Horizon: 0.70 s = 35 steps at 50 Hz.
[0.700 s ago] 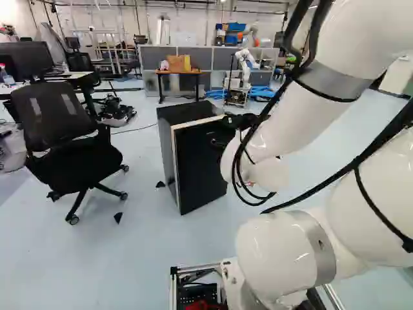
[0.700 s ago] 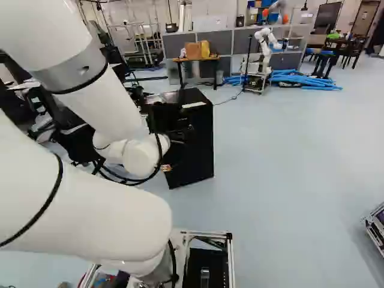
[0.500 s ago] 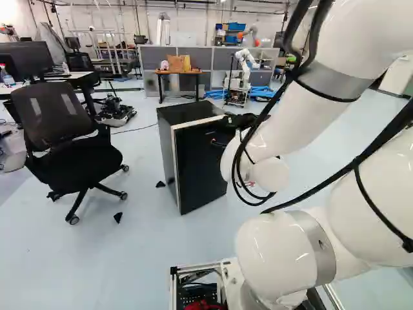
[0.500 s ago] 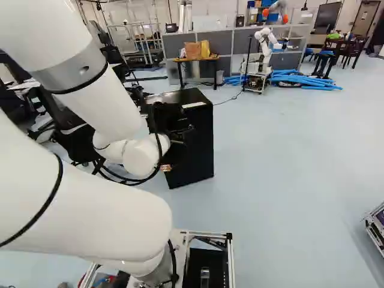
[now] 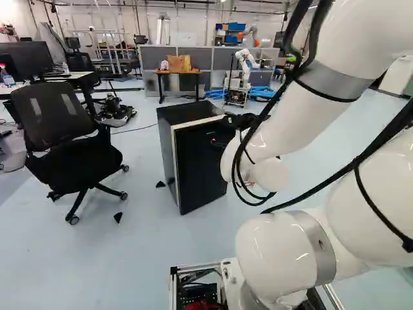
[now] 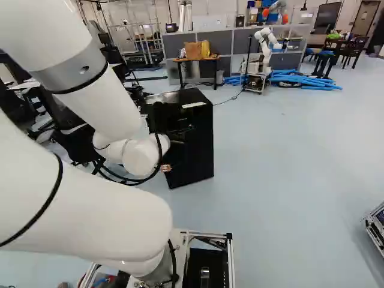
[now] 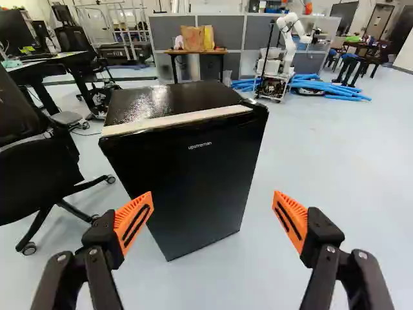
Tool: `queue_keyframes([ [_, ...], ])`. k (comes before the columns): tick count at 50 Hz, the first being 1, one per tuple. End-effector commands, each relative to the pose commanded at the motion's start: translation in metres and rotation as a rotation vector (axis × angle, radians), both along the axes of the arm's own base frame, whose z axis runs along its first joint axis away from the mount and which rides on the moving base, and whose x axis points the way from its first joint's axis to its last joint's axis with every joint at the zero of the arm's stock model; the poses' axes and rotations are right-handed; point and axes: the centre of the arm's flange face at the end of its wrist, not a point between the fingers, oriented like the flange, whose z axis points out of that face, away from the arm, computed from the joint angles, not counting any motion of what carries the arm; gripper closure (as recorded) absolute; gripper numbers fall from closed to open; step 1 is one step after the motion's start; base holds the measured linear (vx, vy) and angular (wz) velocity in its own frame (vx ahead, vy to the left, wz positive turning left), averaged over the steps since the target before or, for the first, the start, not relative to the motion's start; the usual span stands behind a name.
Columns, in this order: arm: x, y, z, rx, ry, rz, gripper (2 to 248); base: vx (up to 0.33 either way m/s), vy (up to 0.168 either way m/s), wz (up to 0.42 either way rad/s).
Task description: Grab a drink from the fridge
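With orange-padded black fingers (image 7: 133, 223) released, the black box-shaped fridge (image 5: 201, 168) (left base view, centre) must be approached, then opened.

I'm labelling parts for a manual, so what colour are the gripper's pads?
Orange pads, on black fingers; best seen in the wrist view.

fridge (image 5: 200, 161): partly hidden behind arm (image 5: 290, 123), left base view | chair (image 7: 39, 181): cut off, wrist view

Glossy fridge (image 7: 193, 187); smooth, shiny arm (image 5: 277, 258); mesh-backed chair (image 5: 51, 119).
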Motion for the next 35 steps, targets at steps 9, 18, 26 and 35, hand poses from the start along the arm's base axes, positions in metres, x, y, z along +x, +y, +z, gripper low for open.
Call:
queue_keyframes([
  [9, 0.0000, 0.0000, 0.0000, 0.000, 0.000, 0.000, 3, 0.000, 0.000, 0.000],
  [18, 0.0000, 0.0000, 0.0000, 0.000, 0.000, 0.000, 3, 0.000, 0.000, 0.000],
  [26, 0.0000, 0.0000, 0.0000, 0.000, 0.000, 0.000, 3, 0.000, 0.000, 0.000],
  [35, 0.0000, 0.0000, 0.0000, 0.000, 0.000, 0.000, 3, 0.015, -0.039, -0.179],
])
